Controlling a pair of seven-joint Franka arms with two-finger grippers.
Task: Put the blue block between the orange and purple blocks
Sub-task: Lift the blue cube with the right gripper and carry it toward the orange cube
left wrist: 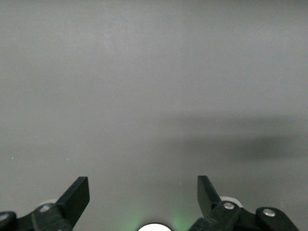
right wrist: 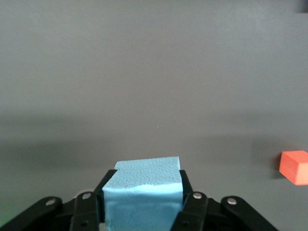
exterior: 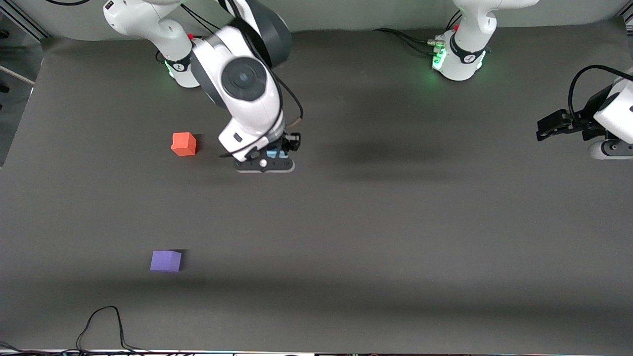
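My right gripper (exterior: 276,156) is shut on the light blue block (exterior: 277,154), which fills the gap between its fingers in the right wrist view (right wrist: 143,192). It hangs over the table a short way from the orange block (exterior: 184,144) (right wrist: 294,166), toward the left arm's end. The purple block (exterior: 166,260) lies much nearer the front camera than the orange one, roughly in line with it. My left gripper (exterior: 541,127) (left wrist: 143,187) waits open at its own end of the table, with only bare mat between its fingers.
The dark grey mat (exterior: 395,222) covers the whole table. A black cable (exterior: 104,321) loops onto it at the edge nearest the front camera. Both arm bases (exterior: 462,59) and their cables stand along the top edge.
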